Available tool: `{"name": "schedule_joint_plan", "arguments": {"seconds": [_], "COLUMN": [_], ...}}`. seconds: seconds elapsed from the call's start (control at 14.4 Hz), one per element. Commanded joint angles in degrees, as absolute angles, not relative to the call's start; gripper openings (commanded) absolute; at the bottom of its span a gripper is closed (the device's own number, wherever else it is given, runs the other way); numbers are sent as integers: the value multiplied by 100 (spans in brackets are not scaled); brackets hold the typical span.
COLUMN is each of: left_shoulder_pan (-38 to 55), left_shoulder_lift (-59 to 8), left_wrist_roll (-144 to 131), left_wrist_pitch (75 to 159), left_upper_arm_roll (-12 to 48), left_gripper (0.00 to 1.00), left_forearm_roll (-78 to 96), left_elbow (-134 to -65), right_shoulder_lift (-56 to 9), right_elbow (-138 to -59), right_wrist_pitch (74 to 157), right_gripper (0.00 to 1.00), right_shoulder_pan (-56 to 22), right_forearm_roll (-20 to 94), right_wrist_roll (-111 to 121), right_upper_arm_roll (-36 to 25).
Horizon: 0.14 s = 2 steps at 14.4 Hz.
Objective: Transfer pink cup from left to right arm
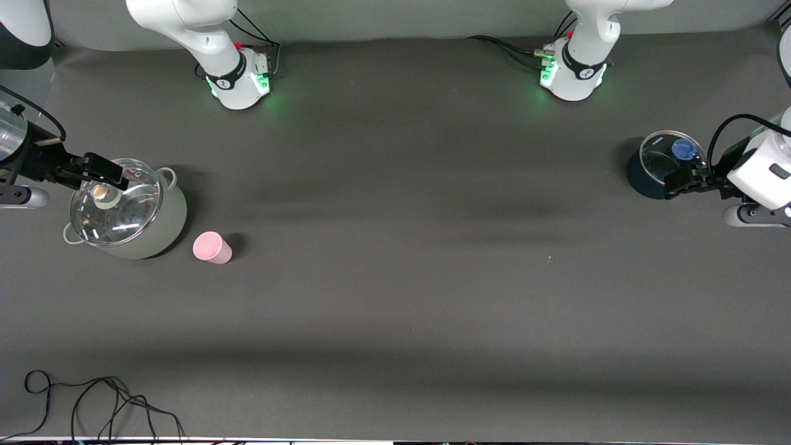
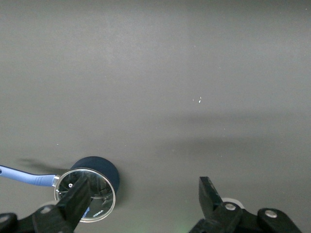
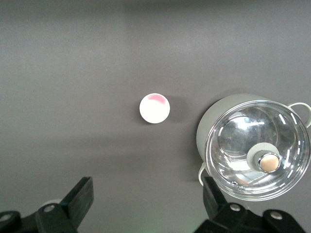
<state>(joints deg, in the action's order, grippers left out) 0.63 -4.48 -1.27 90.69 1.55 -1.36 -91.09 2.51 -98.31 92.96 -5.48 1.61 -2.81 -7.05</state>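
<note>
The pink cup (image 1: 212, 248) stands upright on the table (image 1: 395, 296), toward the right arm's end, just beside a pale green pot (image 1: 126, 210) with a glass lid. The right gripper (image 1: 93, 170) hangs released and empty over this pot. The left gripper (image 1: 686, 182) is released too, over a dark blue pot (image 1: 642, 176) at the left arm's end.
</note>
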Motion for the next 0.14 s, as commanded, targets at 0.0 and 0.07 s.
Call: {"name": "schedule_joint_plan", "arguments": {"seconds": [0.0, 0.07], "left_shoulder_pan": [79, 79], "left_shoulder_lift": [-422, -422], "left_wrist_roll": [-70, -70], "left_wrist_pitch": [9097, 9097], "left_upper_arm_roll": [141, 141], "left_gripper": [100, 100], "left_forearm_roll": [-167, -167], "left_elbow": [-9088, -9088], "right_shoulder_lift": [290, 299], "right_elbow": [-9835, -9844], "right_wrist_pitch": [9237, 9237], "right_gripper": [100, 100], "right_shoulder_pan": [-580, -580], "right_forearm_roll": [88, 88], "right_wrist_roll": [-431, -431], "right_upper_arm_roll": [-694, -694]}}
